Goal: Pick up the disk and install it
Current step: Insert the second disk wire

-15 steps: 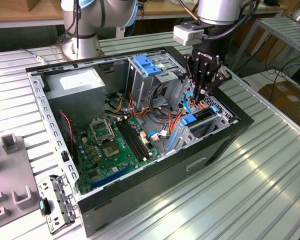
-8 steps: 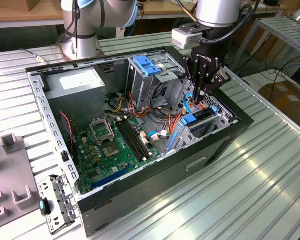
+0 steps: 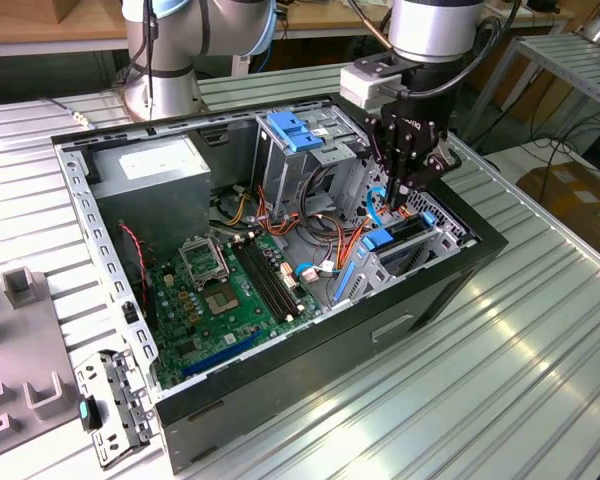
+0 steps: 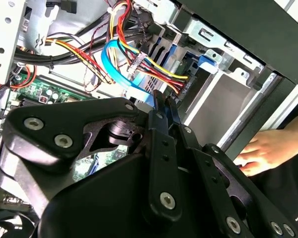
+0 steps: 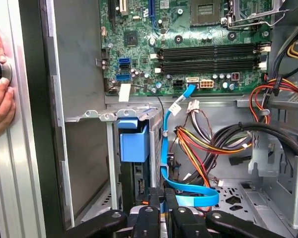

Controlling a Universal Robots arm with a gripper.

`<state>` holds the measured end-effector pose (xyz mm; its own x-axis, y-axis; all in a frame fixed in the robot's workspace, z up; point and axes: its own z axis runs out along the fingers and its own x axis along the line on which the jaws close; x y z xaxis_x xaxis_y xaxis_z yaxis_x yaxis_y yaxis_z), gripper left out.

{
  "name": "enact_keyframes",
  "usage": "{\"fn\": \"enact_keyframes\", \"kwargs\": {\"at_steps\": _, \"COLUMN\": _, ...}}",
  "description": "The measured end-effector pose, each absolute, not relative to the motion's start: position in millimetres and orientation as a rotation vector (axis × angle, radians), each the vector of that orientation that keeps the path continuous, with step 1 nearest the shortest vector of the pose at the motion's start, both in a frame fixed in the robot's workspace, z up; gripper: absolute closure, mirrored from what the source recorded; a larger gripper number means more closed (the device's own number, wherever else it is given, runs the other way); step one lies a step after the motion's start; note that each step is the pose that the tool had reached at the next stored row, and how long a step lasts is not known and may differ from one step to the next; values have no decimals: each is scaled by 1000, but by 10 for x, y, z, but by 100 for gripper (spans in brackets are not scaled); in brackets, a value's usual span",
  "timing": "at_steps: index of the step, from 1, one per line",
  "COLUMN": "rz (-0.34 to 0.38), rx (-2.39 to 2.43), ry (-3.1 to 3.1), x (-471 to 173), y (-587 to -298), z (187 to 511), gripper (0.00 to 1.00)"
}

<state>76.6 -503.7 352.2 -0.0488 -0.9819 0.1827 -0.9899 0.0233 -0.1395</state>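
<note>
Gripper [image 3: 408, 190] above drive cage [image 3: 420, 245]

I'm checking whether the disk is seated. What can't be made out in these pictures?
Disk: exterior view, mostly hidden by the drive cage and the hand; seating unclear.
Motherboard: second wrist view, mostly hidden behind the hand's body.
Blue cable: first wrist view, its lower end hidden behind the hand.

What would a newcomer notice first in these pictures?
The open computer case on the ribbed table, with the green motherboard lying in its bottom. The black gripper reaches down into the drive bay at the exterior view's right, beside a bright blue cable. A person's hand rests just outside the case.
</note>
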Motion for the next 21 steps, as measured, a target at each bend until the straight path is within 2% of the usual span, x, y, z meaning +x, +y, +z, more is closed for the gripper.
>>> {"fn": "enact_keyframes", "kwargs": {"at_steps": 12, "rz": 295, "rx": 2189, "ry": -2285, "x": 717, "y": -5355, "z": 3488, "gripper": 84}}
{"fn": "enact_keyframes", "kwargs": {"at_steps": 21, "rz": 274, "rx": 2198, "ry": -2298, "x": 717, "y": -5429, "z": 3483, "gripper": 84}}
